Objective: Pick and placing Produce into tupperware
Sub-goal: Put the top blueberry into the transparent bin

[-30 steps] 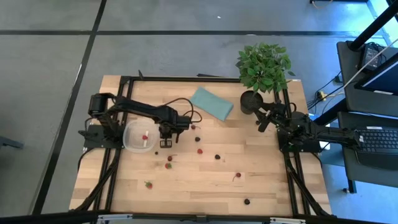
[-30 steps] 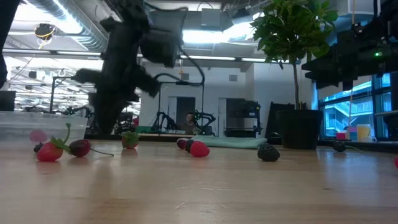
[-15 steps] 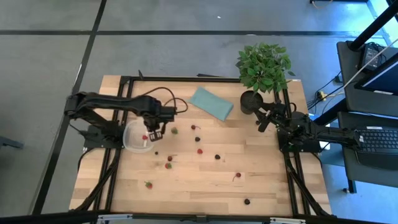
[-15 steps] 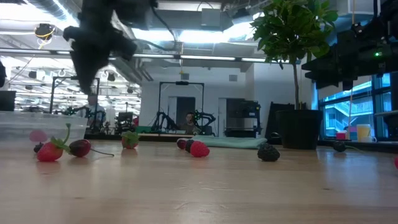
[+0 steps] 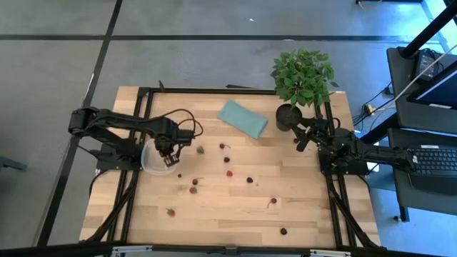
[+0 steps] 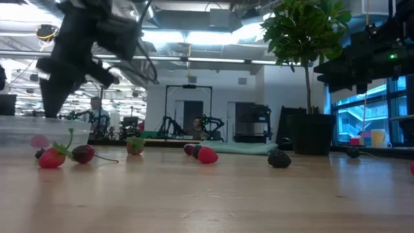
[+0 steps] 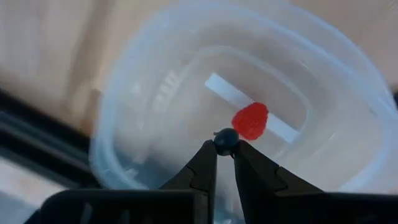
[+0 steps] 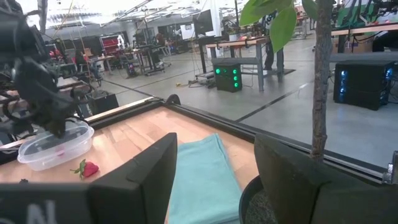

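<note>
- Left pincer (image 5: 168, 154) sits above the tupperware (image 5: 151, 161), at the left side of the tabletop (image 5: 235, 214).
- Left wrist view: its fingertips (image 7: 208, 155) are pressed together on a small dark berry (image 7: 226, 140), pinched at the very tips, directly over the open container (image 7: 155, 93).
- One red berry (image 7: 250, 121) lies on the tupperware floor, just beside the held dark one as seen from the wrist.
- Low view: left arm comes down at the left over the clear tub (image 6: 39, 133), pincer tips hidden in blur.
- Right pincer (image 5: 305, 134) parked at the right edge of the tabletop, beside the potted plant (image 5: 303, 78); its fingers (image 8: 140, 171) are spread, nothing between them.
- Teal pad (image 5: 242, 118) lies flat at the back centre, between tupperware and plant pot.
- Rest of the produce is loose on the tabletop: green-topped one (image 5: 201, 150) just right of the tupperware, dark-red one (image 5: 225, 147) near the pad, red (image 5: 229, 173), dark (image 5: 250, 180), red with green (image 5: 193, 189), red (image 5: 170, 211) toward the front left, red with stem (image 5: 272, 203), dark one (image 5: 283, 231) at the front.
- Low view shows a red berry with stem (image 6: 52, 157) and a dark red one (image 6: 83, 153) touching, in front of the tub.
</note>
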You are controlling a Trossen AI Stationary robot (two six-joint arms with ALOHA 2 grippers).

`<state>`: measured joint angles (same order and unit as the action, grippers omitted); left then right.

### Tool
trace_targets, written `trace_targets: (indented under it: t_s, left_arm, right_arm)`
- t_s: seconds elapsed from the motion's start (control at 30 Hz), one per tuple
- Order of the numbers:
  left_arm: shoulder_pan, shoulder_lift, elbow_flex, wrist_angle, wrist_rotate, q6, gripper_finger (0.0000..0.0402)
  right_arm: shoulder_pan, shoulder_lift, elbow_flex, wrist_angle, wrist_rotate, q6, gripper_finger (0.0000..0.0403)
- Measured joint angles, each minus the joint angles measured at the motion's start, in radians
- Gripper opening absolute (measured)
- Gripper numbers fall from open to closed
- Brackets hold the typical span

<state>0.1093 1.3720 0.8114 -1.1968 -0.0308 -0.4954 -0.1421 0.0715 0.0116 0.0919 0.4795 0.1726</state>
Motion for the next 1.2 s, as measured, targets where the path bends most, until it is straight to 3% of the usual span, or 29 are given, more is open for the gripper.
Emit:
trace_targets:
  t_s: [0.2,0.87,1.2]
  left_arm:
    - [0.002,0.0,-0.089,0.131,0.017,-0.015,0.0042]
    - [0.002,0.0,-0.097,0.134,-0.016,-0.018,0.0044]
    - [0.002,0.0,-0.097,0.134,-0.016,-0.018,0.0095]
  right_arm:
    - [0.0,0.0,0.0,0.0,0.0,0.001,0.0217]
    - [0.0,0.0,0.0,0.0,0.0,0.0,0.0217]
    - [0.0,0.0,0.0,0.0,0.0,-0.001,0.0217]
